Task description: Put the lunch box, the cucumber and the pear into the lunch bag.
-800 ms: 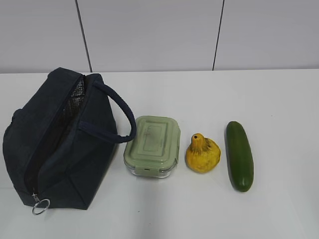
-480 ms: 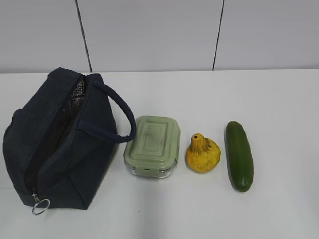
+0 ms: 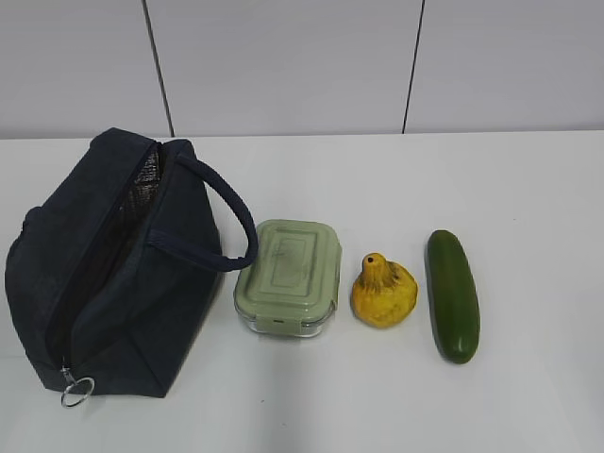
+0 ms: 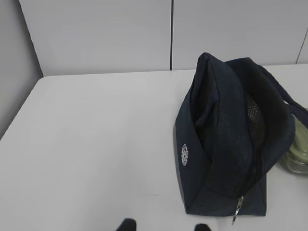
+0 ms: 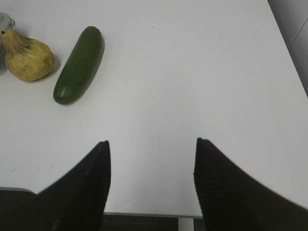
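**Bag unzipped at the left, three items lined up beside it**

The lunch bag (image 3: 113, 274) lies on the white bench (image 3: 377, 179) at the left, its zip parted along the top so the silvery lining shows in the slot; what the dark interior holds cannot be made out. Its ring pull (image 3: 77, 390) hangs at the near end and the loop handle (image 3: 226, 222) arcs toward the lunch box (image 3: 289, 276), reaching its left side. The lunch box stands just beside the bag with its sage-green lid on; its contents cannot be seen. The pear (image 3: 383, 292) sits just right of the box, neck tilted up and back. The cucumber (image 3: 453, 294) lies near the pear, apart from it, lengthwise front to back.

Bare bench spreads right of the cucumber and behind the row up to the wall, and also left of the bag in the left wrist view.

The right end effector (image 5: 151, 178) hovers over bare bench, well apart from the cucumber, fingers spread wide and holding nothing. Only the fingertips (image 4: 126, 224) of the left end effector (image 4: 163, 226) peek in at the frame bottom, apart and empty, near the bag's front.
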Robot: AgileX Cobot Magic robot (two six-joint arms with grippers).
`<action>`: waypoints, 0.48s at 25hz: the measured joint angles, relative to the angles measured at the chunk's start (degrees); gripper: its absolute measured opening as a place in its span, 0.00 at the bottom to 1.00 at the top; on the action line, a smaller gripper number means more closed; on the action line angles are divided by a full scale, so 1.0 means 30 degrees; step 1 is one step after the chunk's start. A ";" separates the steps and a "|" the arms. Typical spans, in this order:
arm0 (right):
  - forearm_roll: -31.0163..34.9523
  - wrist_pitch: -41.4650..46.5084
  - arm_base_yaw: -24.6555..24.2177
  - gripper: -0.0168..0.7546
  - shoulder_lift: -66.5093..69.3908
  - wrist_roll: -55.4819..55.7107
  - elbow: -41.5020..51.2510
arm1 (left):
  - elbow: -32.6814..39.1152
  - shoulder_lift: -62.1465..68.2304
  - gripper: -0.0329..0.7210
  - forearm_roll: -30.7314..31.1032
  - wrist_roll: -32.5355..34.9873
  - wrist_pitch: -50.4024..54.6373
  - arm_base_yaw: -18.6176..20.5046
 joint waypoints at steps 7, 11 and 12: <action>0.0000 0.0000 0.0000 0.59 0.0000 0.0000 0.0000 | 0.0000 0.0000 0.36 -0.0016 0.0000 0.0000 0.0000; 0.0000 0.0000 0.0000 0.59 0.0000 0.0000 0.0000 | 0.0000 0.0000 0.36 -0.0475 0.0000 0.0000 -0.0027; 0.0000 0.0000 0.0000 0.59 0.0000 0.0000 0.0000 | 0.0000 0.0000 0.36 -0.0601 0.0000 0.0000 -0.0112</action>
